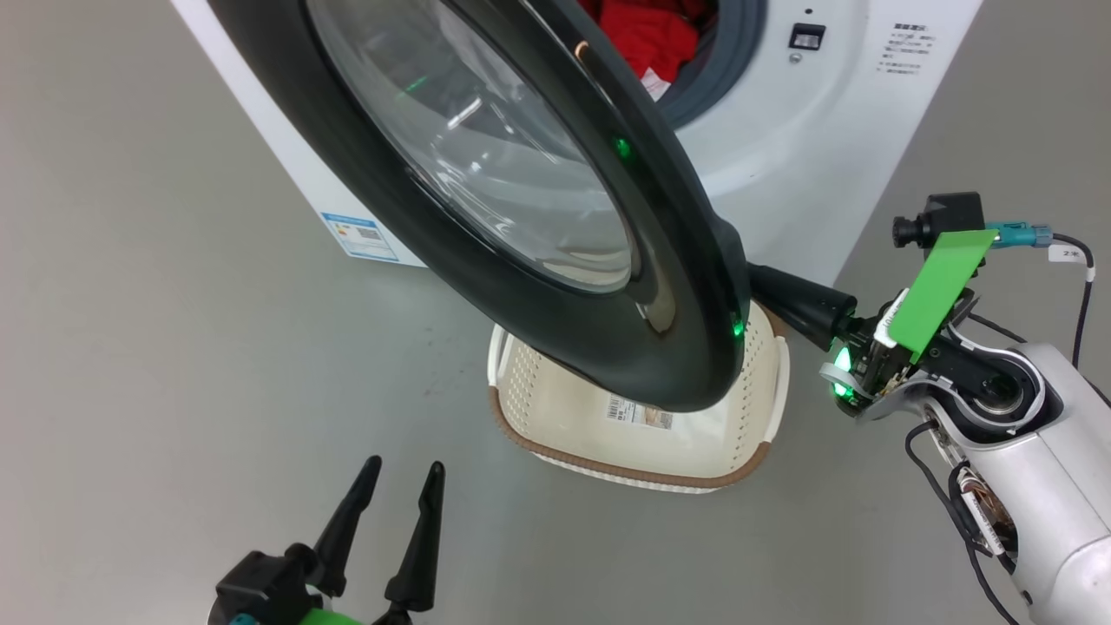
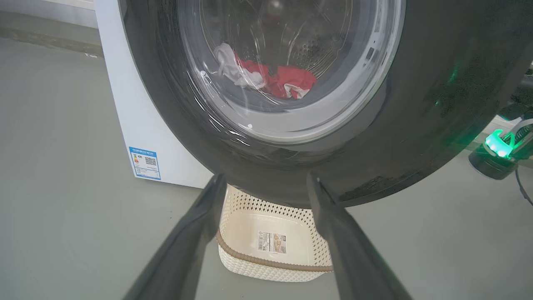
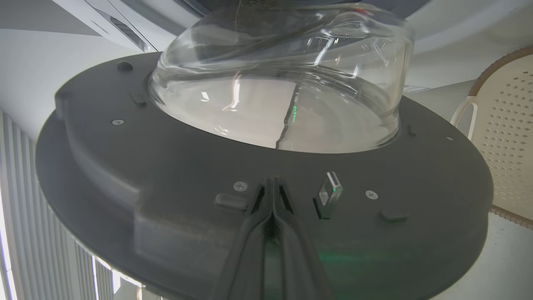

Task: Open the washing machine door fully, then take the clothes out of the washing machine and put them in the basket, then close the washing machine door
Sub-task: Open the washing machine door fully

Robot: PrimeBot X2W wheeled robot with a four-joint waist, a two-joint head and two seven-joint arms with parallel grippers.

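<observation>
Door-opening in hand: the right gripper (image 3: 271,183), fingers pressed together, bears on the inside of the door (image 1: 686,347), part-swung above the basket (image 1: 625,476); it likely needs pushing wider before the spread-fingered left gripper (image 1: 404,469) reaches the clothes (image 1: 647,39) inside the machine (image 1: 781,139).

The door (image 1: 694,278) has a glossy black plastic rim and smooth clear glass (image 1: 486,148), the clothes (image 1: 647,35) are red cloth, the basket (image 1: 555,408) matt cream plastic, the floor (image 1: 174,365) matt grey.
</observation>
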